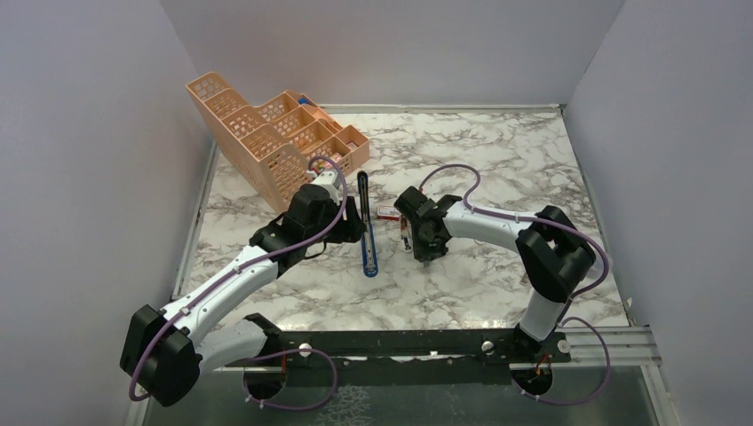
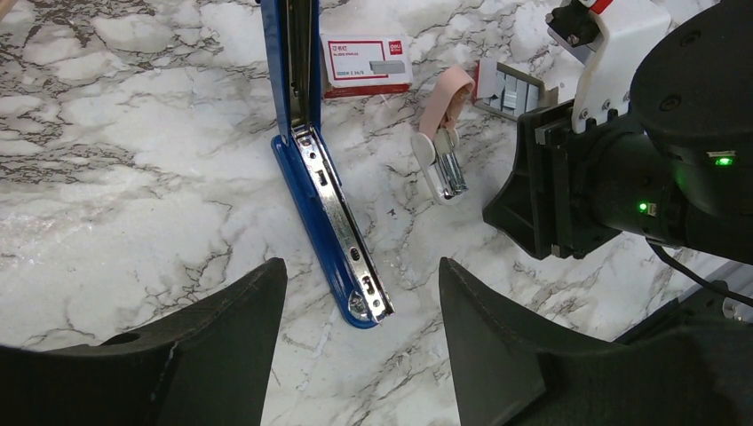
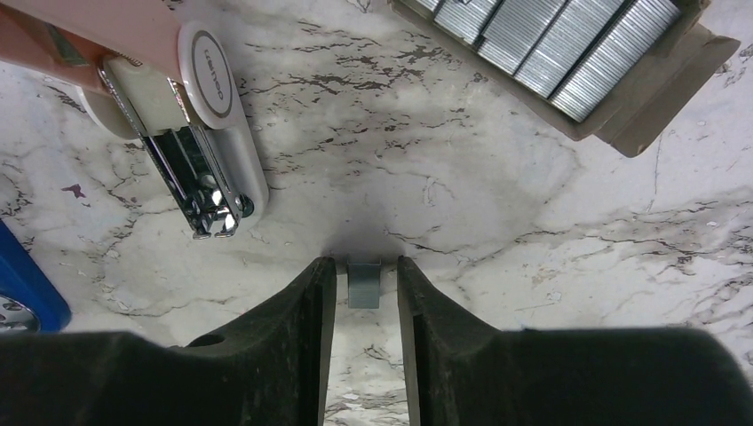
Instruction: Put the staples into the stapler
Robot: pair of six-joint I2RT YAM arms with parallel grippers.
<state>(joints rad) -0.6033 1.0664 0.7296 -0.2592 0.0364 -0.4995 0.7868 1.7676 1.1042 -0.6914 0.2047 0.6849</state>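
The blue stapler lies swung open on the marble, its silver channel facing up. My left gripper hovers open over the stapler's near tip, touching nothing. A short silvery strip of staples lies flat on the table between the tips of my right gripper. Those fingers are slightly apart, with a gap on each side of the strip, so it is not clamped. More staples fill an open cardboard tray just beyond. The right gripper sits to the right of the stapler.
A small pink-and-white stapler lies to the left of the right gripper. Behind the blue stapler is a red-and-white box. At the back left a peach mesh organiser stands upright. White walls close in the table.
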